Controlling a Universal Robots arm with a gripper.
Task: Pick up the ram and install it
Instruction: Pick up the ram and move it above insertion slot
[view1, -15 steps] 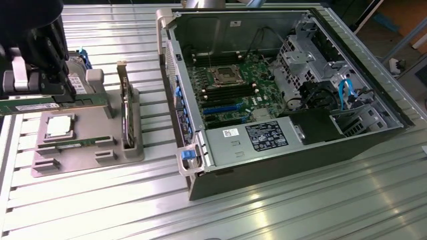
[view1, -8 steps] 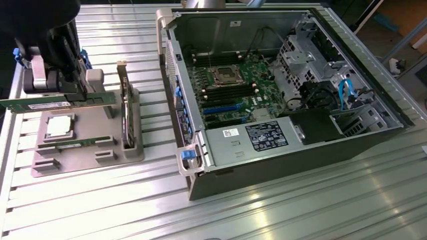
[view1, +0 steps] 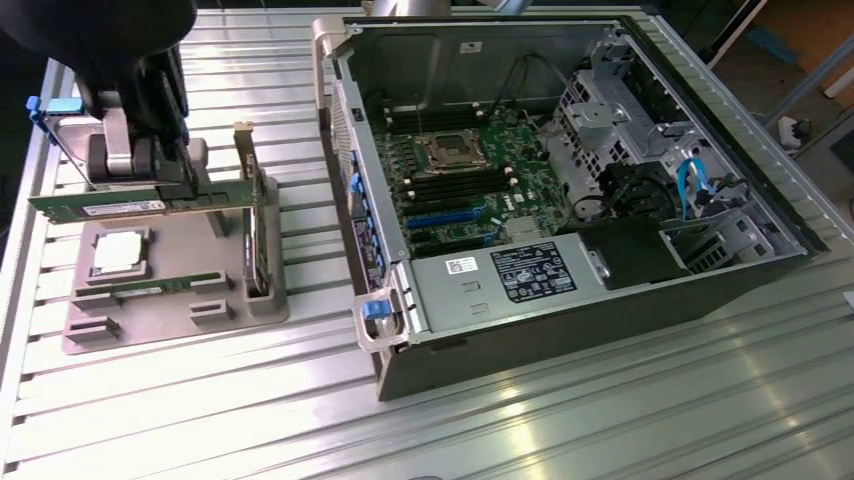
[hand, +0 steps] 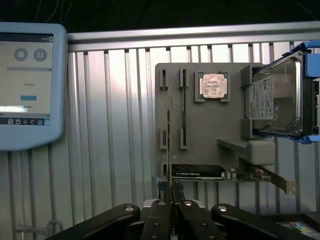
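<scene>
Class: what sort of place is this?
Likely a robot test bench for computer assembly: an open computer case on a ribbed metal table, a grey parts holder, and the gripper holding the ram.

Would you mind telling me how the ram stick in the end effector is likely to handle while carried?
The ram is probably stiff: it juts straight from the end effector without sagging. Being thin, it is likely light. Pinched across its flat faces, it might twist if bumped.
</scene>
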